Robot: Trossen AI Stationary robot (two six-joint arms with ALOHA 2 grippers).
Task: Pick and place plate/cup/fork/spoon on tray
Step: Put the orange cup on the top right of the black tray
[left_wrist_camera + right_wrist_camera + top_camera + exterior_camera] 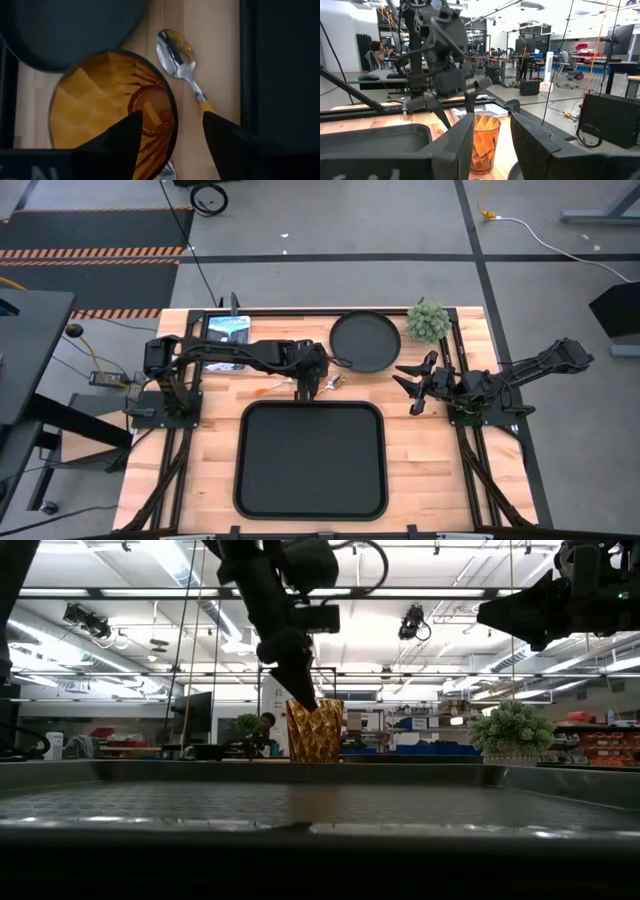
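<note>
The amber cup (105, 105) stands upright on the wood between the round black plate (365, 340) and the black tray (310, 460). My left gripper (171, 120) is open and points down over the cup, one finger (120, 145) inside it and the other (235, 145) outside its wall. In the low view the gripper (303, 695) dips into the cup's mouth (315, 705). The spoon (180, 60) lies on the wood beside the cup. An orange handle (266, 390) lies to the cup's left. My right gripper (410, 388) is open and empty, raised near the table's right edge.
A small potted plant (428, 320) stands at the far right corner. A blue and white packet (228, 330) lies at the far left by the left arm's base. The tray's inside is bare.
</note>
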